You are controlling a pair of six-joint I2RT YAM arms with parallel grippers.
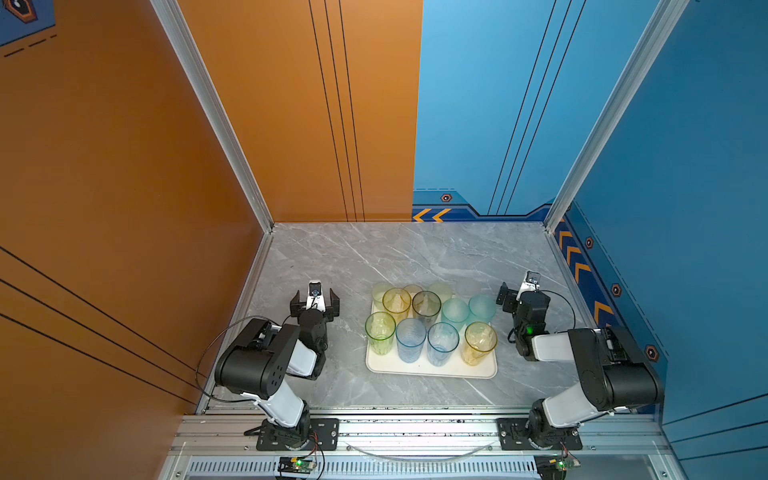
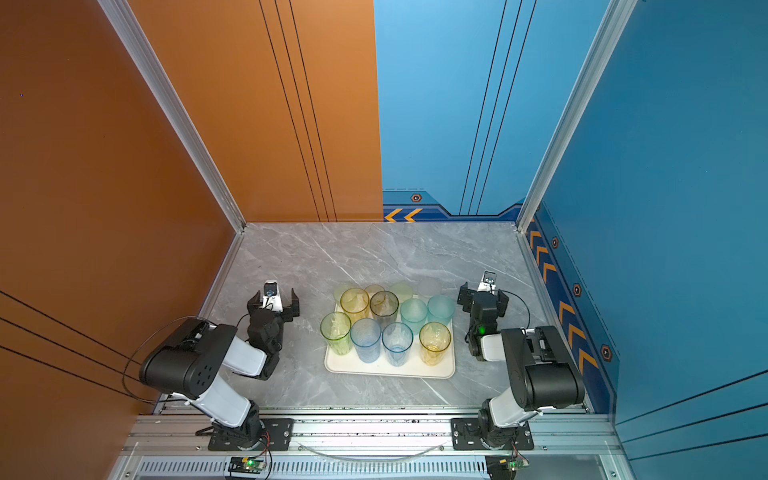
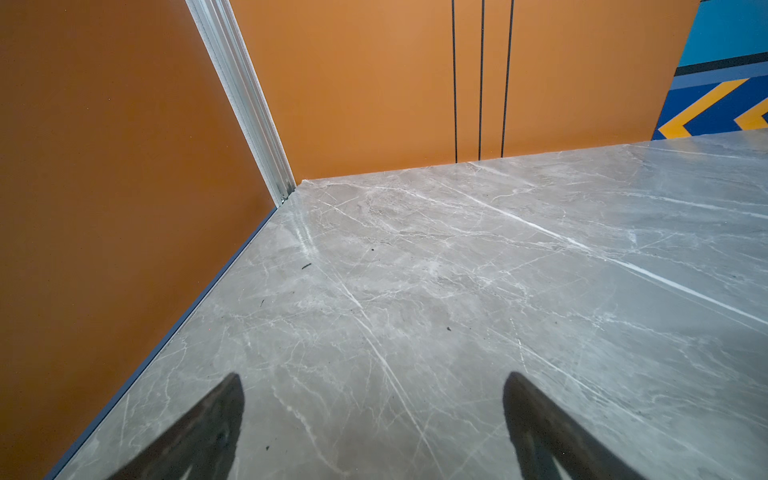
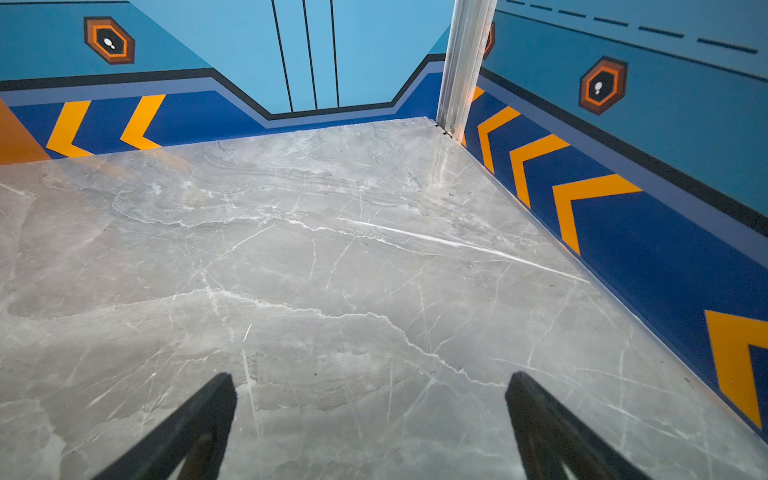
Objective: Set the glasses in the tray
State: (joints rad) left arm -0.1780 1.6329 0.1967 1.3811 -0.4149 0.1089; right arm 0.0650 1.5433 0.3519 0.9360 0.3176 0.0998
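The left gripper [image 1: 314, 302] hangs spread wide and empty above the marble table [image 3: 415, 270]. The right gripper [image 1: 519, 293] is likewise released and empty. Between them, at the left one's 3 o'clock and the right one's 9 o'clock, the glasses [image 1: 428, 320] stand upright, clustered on the tray [image 1: 428, 370].

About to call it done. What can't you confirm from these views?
Back-row glasses, both top views: nearer tumblers hide their bases, so inside the tray or beyond its far rim, cannot tell.
Wrist views: only tabletop beyond open jaws; glasses and tray out of frame.
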